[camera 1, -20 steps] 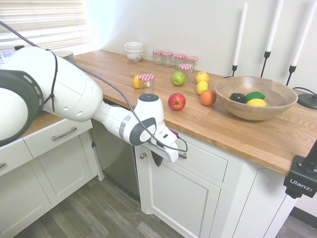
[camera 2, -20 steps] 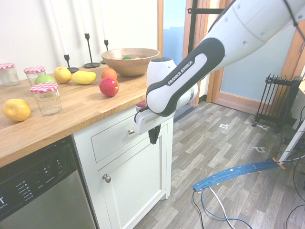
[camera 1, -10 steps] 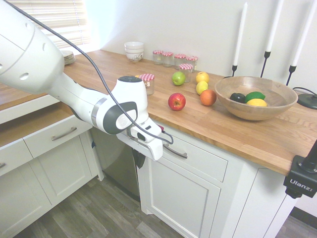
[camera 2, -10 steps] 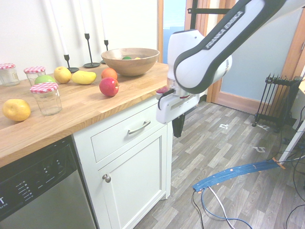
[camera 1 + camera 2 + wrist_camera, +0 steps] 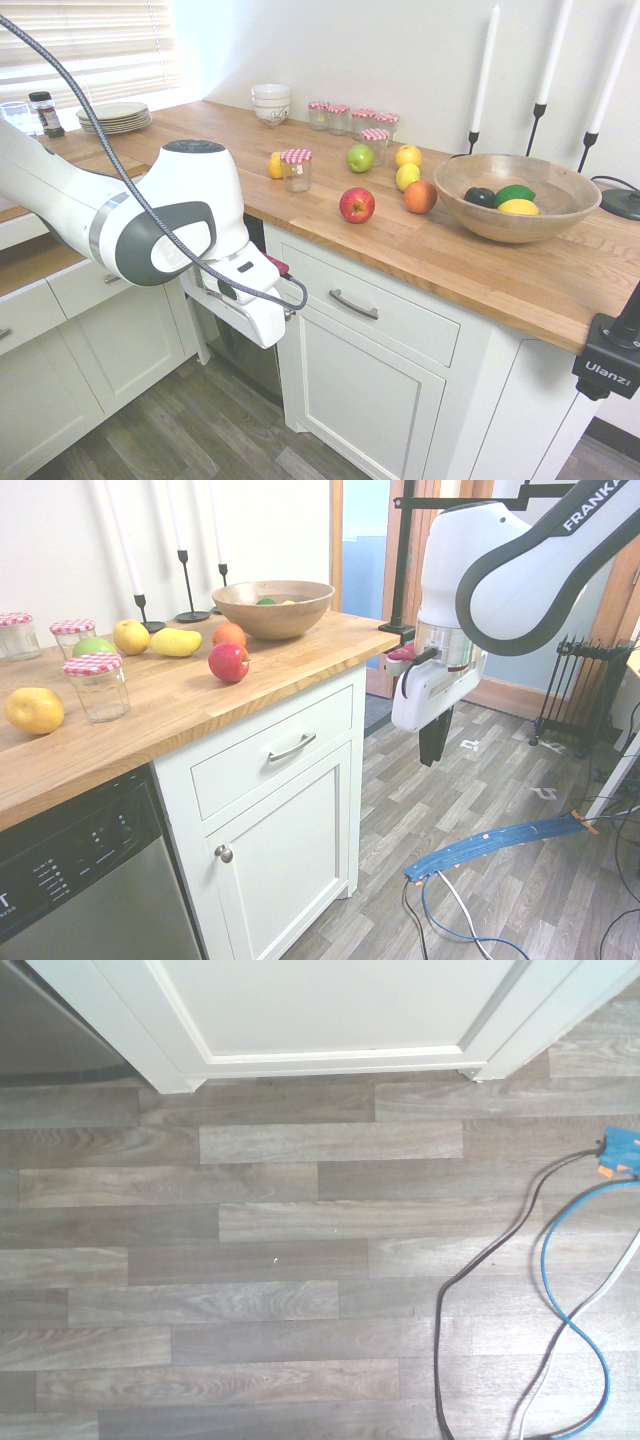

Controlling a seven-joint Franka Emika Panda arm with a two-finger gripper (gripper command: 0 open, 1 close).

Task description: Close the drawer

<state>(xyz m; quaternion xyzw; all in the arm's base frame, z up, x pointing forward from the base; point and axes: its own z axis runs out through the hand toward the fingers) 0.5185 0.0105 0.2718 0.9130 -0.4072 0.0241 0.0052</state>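
The drawer (image 5: 385,312) sits under the wooden countertop, its white panel front flush with the cabinet frame and its curved silver handle (image 5: 353,304) free. From the other side, the drawer (image 5: 262,757) and handle (image 5: 291,747) look the same. My gripper (image 5: 433,748) hangs in the air out in the room, well away from the drawer front and pointing down at the floor. Its dark fingers are shut with nothing between them. In the first exterior view the fingers are hidden behind the arm's white hand (image 5: 245,300).
A white cabinet door (image 5: 285,865) is below the drawer and a steel dishwasher (image 5: 80,880) beside it. The countertop (image 5: 480,255) carries a red apple (image 5: 357,205), other fruit, jars and a wooden bowl (image 5: 515,205). The wrist view shows grey plank floor (image 5: 280,1260).
The arm has swung away from the drawer front, out over the floor. The handle it covered a second ago now shows. The fingers stay shut.
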